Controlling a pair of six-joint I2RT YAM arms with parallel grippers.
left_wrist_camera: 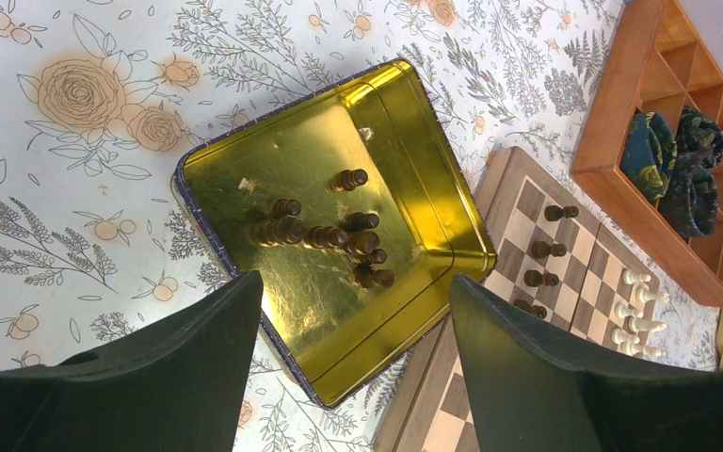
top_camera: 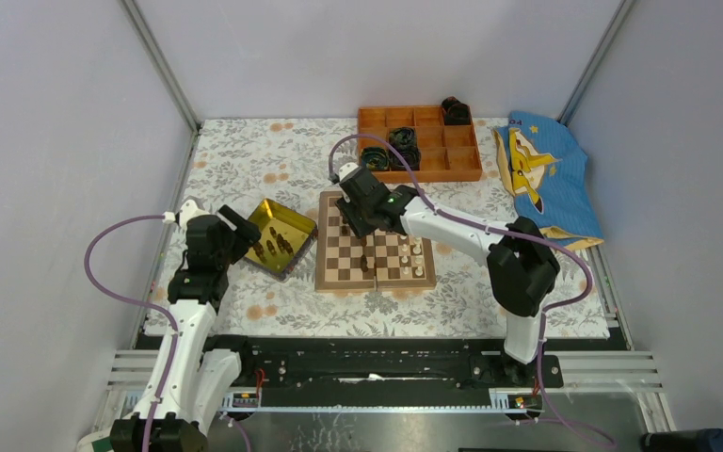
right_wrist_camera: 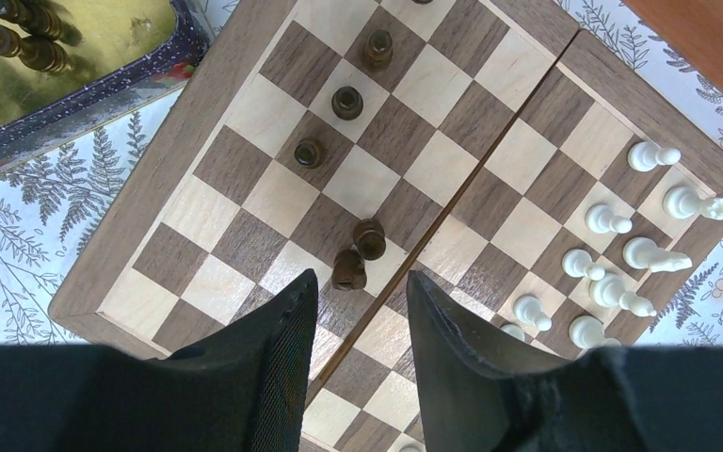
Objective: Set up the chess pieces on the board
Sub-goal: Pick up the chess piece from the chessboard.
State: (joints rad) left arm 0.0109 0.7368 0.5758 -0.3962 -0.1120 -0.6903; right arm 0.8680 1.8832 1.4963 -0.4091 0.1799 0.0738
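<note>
The board (top_camera: 328, 275) is lying flat mid-table (top_camera: 245, 151), its centre seam running away from the arms. A gold tray (left_wrist_camera: 414, 141) is sitting just beside its left edge, an orange box (top_camera: 466, 169) near its far edge. Dark pieces (right_wrist_camera: 358, 254) are standing on the left half, two touching by the seam. Pale pieces (right_wrist_camera: 621, 235) are crowding the right edge, all standing upright, with bare squares showing between the two groups. The right claw (right_wrist_camera: 360, 282) is hovering above the seam, partly open and gripping nothing. The left claw (left_wrist_camera: 356, 280) is hanging wide open over more dark pieces in the tray, touching nothing.
</note>
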